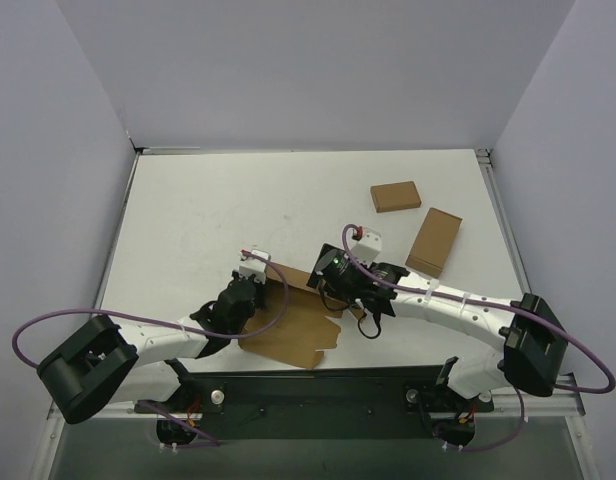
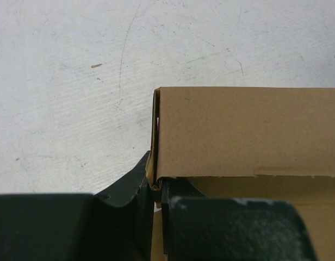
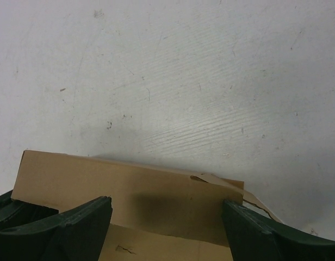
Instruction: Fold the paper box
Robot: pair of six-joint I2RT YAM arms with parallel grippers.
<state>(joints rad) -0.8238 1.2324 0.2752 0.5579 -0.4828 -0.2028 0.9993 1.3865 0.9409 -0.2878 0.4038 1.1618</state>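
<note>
White table (image 1: 218, 200): left gripper (image 2: 156, 182) pinches the paper box (image 2: 249, 130) wall; right gripper (image 3: 166, 202) wide. Hold your pinch firm while folding.

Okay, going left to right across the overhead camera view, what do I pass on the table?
left gripper → paper box → right gripper → farther small brown box → nearer small brown box

The paper box (image 1: 288, 335) is plain brown cardboard, only partly formed. Its base panel lies flat on the surface close to the near edge, about midway along it. One long side is folded upright, and die-cut flaps spread flat toward the right.
</note>
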